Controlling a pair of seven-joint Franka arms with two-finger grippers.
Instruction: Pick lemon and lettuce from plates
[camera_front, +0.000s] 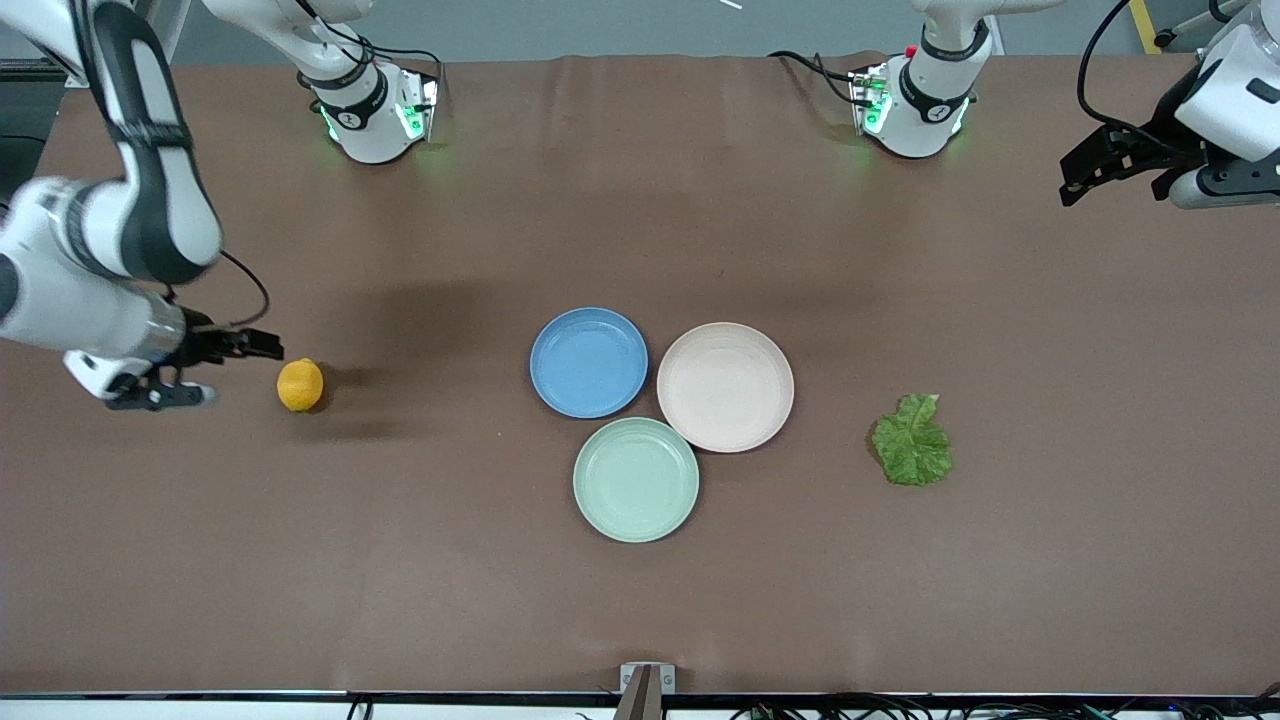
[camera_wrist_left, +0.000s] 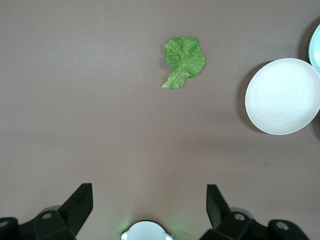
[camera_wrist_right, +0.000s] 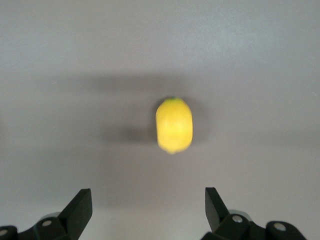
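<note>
Lemon (camera_front: 300, 385) sits on the bare desk (camera_front: 400, 560) toward the right arm's end, well apart from the plates, on no plate. In the right wrist view it (camera_wrist_right: 174, 125) lies between and ahead of the two fingertips, not touching either.

Right pincer (camera_front: 235, 365) is over the desk just beside the lemon, on the side away from the plates. Fingers spread wide, holding nothing. Same in its wrist view (camera_wrist_right: 148, 210): both fingertips far apart, only desk between them.

Lettuce (camera_front: 912, 442) lies flat on the desk toward the left arm's end, near the beige plate (camera_front: 725, 387) but clear of it. Left wrist view shows the leaf (camera_wrist_left: 184, 61) alone on the desk, the beige plate (camera_wrist_left: 283, 96) off to one side, a gap between them.

Left pincer (camera_front: 1085, 175) is up in the air over the desk's left-arm end, well apart from the lettuce. Fingers wide open, empty; wrist view (camera_wrist_left: 150, 207) confirms.

Three plates clustered mid-desk, rims touching or nearly so: blue plate (camera_front: 589, 362) and beige plate side by side, mint plate (camera_front: 636, 480) nearer the front camera, tucked between them. All three show only their own surfaces.
</note>
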